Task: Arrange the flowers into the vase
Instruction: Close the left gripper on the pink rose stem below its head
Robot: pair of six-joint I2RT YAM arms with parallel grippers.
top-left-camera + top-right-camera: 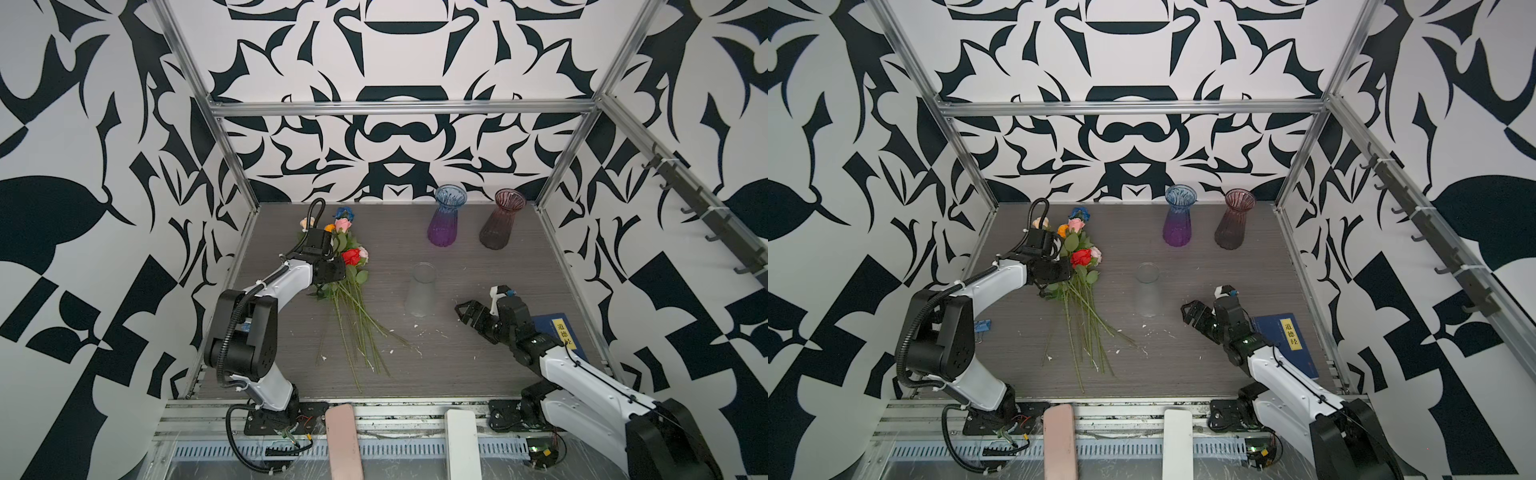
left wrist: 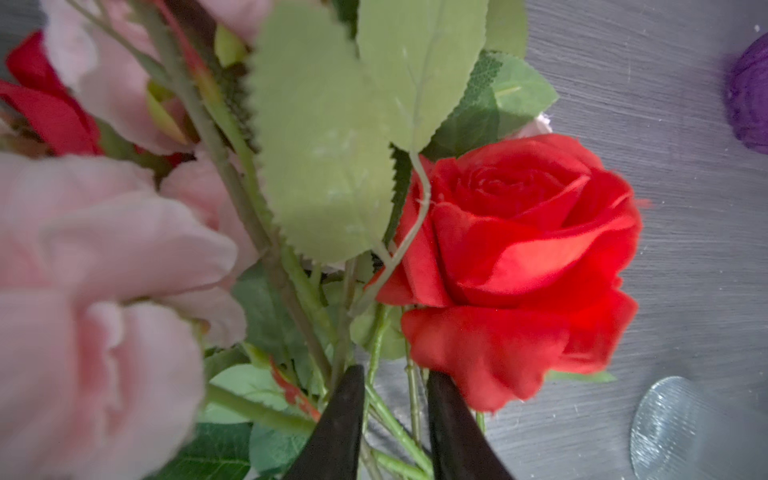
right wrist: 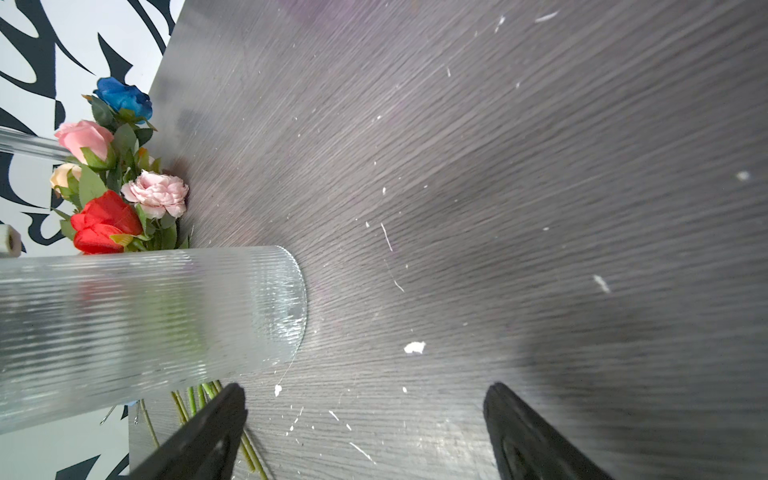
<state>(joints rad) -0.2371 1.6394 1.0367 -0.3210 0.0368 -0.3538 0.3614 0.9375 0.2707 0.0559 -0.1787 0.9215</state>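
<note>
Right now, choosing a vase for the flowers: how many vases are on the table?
3: blue-purple vase and maroon vase at the back, clear vase mid-table.

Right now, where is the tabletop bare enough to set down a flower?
Bare: the front strip between the flower stems and the right fingers; also the band between the clear ribbed vase and the purple vase. Crowded: the left, around the flower heads.

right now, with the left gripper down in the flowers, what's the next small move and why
Probably close the left gripper firmly on the stems beside the red rose. Its jaws straddle several stems with a gap showing, so a firm grip isn't evident; the flowers lie on the table and the clear vase stands empty nearby.
</note>
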